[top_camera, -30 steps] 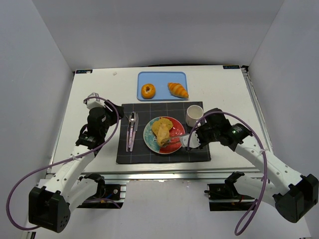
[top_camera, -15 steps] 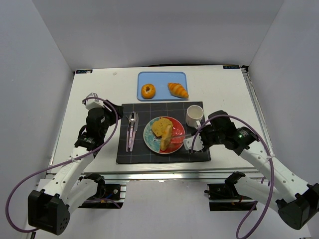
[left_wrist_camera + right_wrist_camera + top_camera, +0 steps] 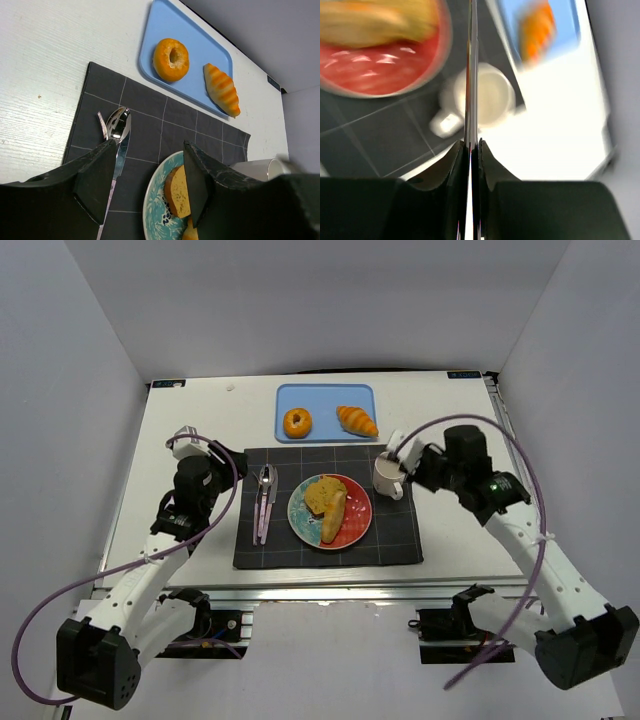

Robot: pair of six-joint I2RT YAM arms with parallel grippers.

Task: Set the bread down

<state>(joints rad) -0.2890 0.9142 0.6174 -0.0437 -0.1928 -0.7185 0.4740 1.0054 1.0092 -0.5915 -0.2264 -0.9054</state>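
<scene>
Two bread pieces lie on a red and teal plate (image 3: 357, 527) on the dark placemat: a squarish slice (image 3: 318, 494) and a long roll (image 3: 335, 516) leaning against it. The left wrist view shows the slice (image 3: 179, 192) between my left fingers, with the plate (image 3: 156, 200) under it. My left gripper (image 3: 224, 462) (image 3: 148, 145) is open and empty, left of the plate above the cutlery. My right gripper (image 3: 413, 461) (image 3: 470, 142) is shut on a thin metal utensil (image 3: 471, 75), seen edge-on, and hovers over the white cup (image 3: 387, 476). The right wrist view is blurred; the bread (image 3: 375, 22) shows at its top left.
A blue tray (image 3: 325, 392) at the back holds a donut (image 3: 297, 422) and a croissant (image 3: 357, 420). A spoon and other cutlery (image 3: 265, 495) lie left of the plate. The cup (image 3: 492, 100) stands at the placemat's (image 3: 300, 550) right rear corner.
My right arm has pulled away from the plate's right edge and swung up and back over the cup, still holding the utensil. The roll now rests on the plate. My left arm barely moved.
</scene>
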